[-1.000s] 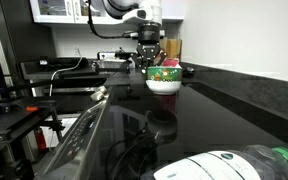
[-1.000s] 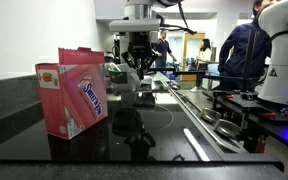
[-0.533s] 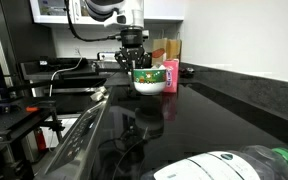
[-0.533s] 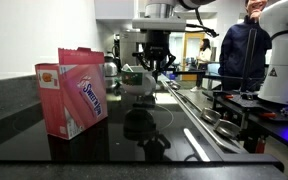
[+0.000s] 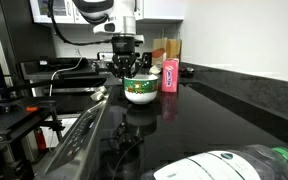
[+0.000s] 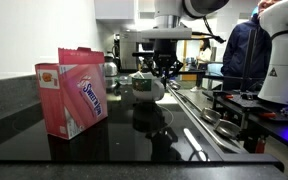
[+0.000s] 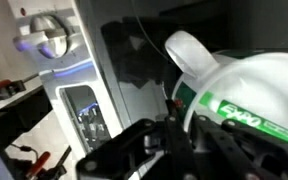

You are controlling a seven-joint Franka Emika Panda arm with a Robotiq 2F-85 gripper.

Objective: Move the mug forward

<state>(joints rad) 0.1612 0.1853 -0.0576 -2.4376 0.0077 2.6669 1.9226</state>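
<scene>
The mug (image 5: pixel 139 91) is wide, with a green upper band and a white base. It is at the black counter (image 5: pixel 214 110), next to the pink carton (image 5: pixel 169 77). My gripper (image 5: pixel 127 68) comes down from above and is shut on the mug's rim. The mug (image 6: pixel 147 86) and gripper (image 6: pixel 162 68) show in both exterior views. In the wrist view the mug (image 7: pixel 254 90) fills the right side, with my fingers (image 7: pixel 174 125) clamped on its rim. I cannot tell whether the mug touches the counter.
The pink carton (image 6: pixel 72 92) stands near the counter's edge. A white and green bottle (image 5: pixel 234 165) lies at the front. A stovetop (image 5: pixel 74 135) adjoins the counter. A person (image 6: pixel 246 50) and another robot arm (image 6: pixel 284 50) are beyond it.
My gripper has carried the mug across the counter, away from the pink carton's side and leftward in one exterior view, rightward in the other. The carton has not moved.
</scene>
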